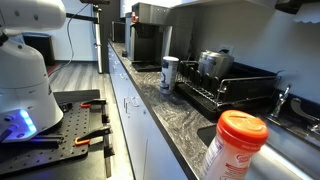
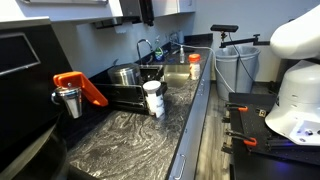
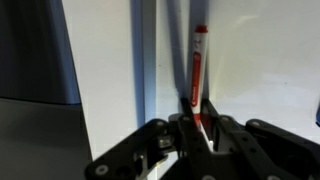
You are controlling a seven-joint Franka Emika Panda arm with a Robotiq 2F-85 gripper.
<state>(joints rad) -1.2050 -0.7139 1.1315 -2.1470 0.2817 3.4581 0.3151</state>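
Note:
In the wrist view my gripper [image 3: 197, 118] is shut on a red marker [image 3: 199, 60]. The marker stands up between the two black fingers and its tip points away from the camera. Behind it is a white panel with a vertical grey seam [image 3: 148, 60]. The gripper itself does not show in either exterior view. Only the white robot body shows there, beside the counter in both exterior views [image 1: 25, 85] [image 2: 295, 90].
A dark marbled counter [image 2: 130, 140] carries a black dish rack [image 1: 225, 90] [image 2: 125, 90], a white cup [image 1: 169, 72] [image 2: 153, 98], an orange-lidded canister [image 1: 235, 145] [image 2: 194, 65], a sink [image 2: 170, 72] and a coffee machine [image 1: 150, 42]. Bins [image 2: 235, 65] stand at the far end.

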